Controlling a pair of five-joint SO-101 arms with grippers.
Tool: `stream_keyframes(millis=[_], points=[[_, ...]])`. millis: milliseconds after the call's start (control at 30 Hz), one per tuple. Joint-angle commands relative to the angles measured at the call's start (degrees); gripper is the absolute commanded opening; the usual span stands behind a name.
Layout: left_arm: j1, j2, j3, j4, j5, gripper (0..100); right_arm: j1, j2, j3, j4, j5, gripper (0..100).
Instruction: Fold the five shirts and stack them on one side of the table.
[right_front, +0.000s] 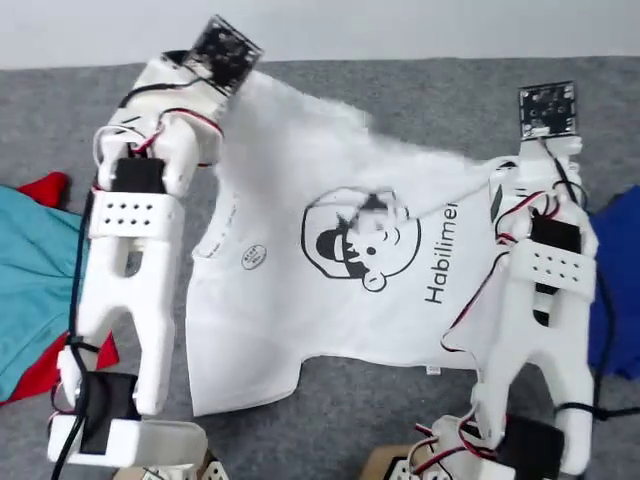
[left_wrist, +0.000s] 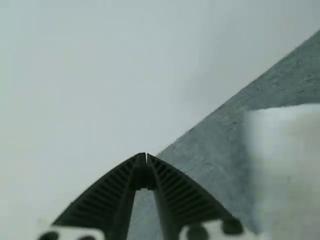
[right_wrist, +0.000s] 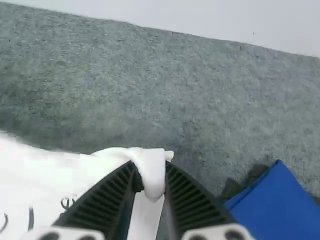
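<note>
Right tool (right_wrist: 150, 169) pinches the far hem corner of the white shirt (right_front: 300, 320), which lies spread across the counter's (right_front: 420, 90) middle, collar toward the left tool (left_wrist: 146, 159), closed on nothing beside the far sleeve.

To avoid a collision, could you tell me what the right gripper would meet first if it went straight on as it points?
The right gripper, shut on the white shirt, would probably meet the bare grey mat first; the blue cloth lies off to one side.
</note>
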Motion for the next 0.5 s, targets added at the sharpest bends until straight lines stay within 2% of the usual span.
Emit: stream_keyframes(millis=[0,133,300,467], points=[[-0.44,-1.41,-1.27,5.89,-0.53,0,-0.40,-0.48,-4.04,3.74,0.70,0.9],[-0.44,-1.41,-1.98,17.67,-0.79,0,-2.68,-1.45,-3.96,13.93,4.57,0.9],[-0.18,-1.23,-1.89,30.24,-0.88,0,-4.53,-2.95,-3.69,23.52,4.92,0.9],[0.26,-1.32,-2.33,33.76,-0.70,0,-5.93,-2.68,-2.55,25.45,4.92,0.9]])
